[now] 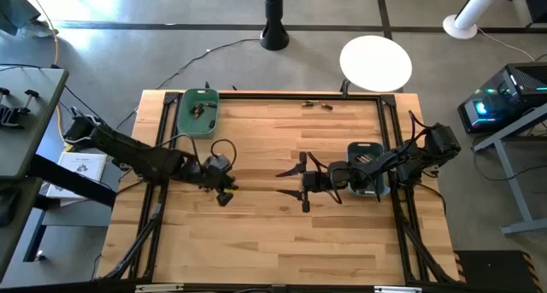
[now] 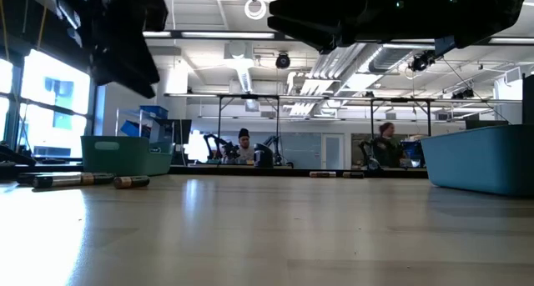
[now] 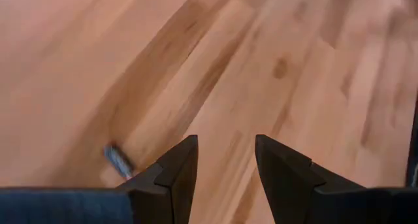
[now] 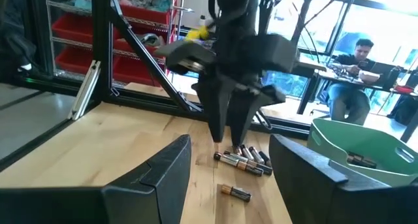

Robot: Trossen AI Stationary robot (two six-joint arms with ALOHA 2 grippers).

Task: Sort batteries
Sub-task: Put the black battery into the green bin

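Left gripper (image 3: 225, 168), fingers apart w/ nothing between, is hanging over loose batteries (image 4: 243, 160) on table (image 1: 273, 233), prob. lining up a pick. Right gripper (image 1: 301, 183) is waiting mid-table, fingers wide, by blue bin (image 1: 369, 169); green bin (image 1: 197, 113) is holding sorted cells.

The table (image 1: 256, 233) is pale wooden planks, smooth with a soft sheen; the green bin (image 1: 197, 114) at far left and the blue-grey bin (image 1: 369, 167) at right look like smooth matt plastic; the batteries (image 4: 243, 160) show glossy metallic casings; the gripper fingers (image 3: 176, 178) are matt dark plastic.
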